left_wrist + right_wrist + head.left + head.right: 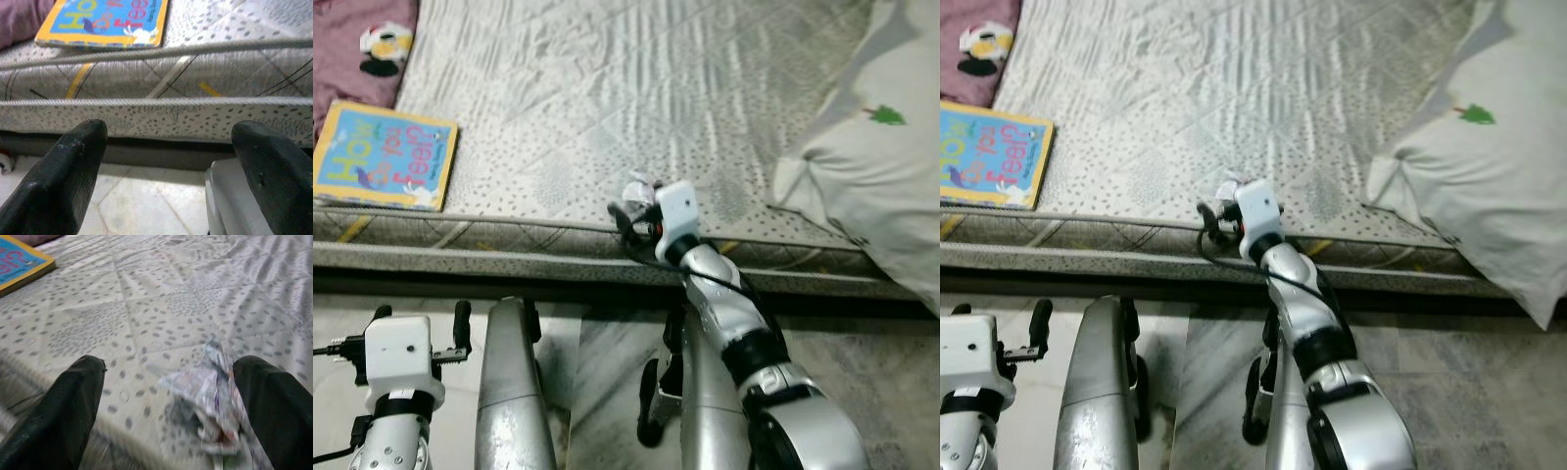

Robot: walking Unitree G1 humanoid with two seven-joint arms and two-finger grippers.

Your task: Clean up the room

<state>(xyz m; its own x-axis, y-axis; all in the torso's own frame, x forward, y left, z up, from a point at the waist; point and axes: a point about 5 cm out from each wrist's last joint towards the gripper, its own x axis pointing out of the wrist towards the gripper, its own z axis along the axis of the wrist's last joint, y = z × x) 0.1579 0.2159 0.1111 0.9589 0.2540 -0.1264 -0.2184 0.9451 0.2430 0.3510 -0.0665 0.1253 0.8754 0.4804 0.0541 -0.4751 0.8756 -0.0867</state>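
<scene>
Now right gripper [171, 416], fingers spread w/ crumpled wrapper [212, 401] between them at mattress [607, 98] near edge, should centre, then pinch; left gripper [171, 166] spread, idle.

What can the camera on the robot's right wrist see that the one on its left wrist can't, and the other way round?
The right wrist view alone shows a crumpled scrap of paper lying on the mattress top between the open right gripper's black fingers. The left wrist view alone shows the pale marble floor below the mattress and the open left gripper held low. Both share the grey dotted mattress and the yellow-edged blue picture book lying on it.
</scene>
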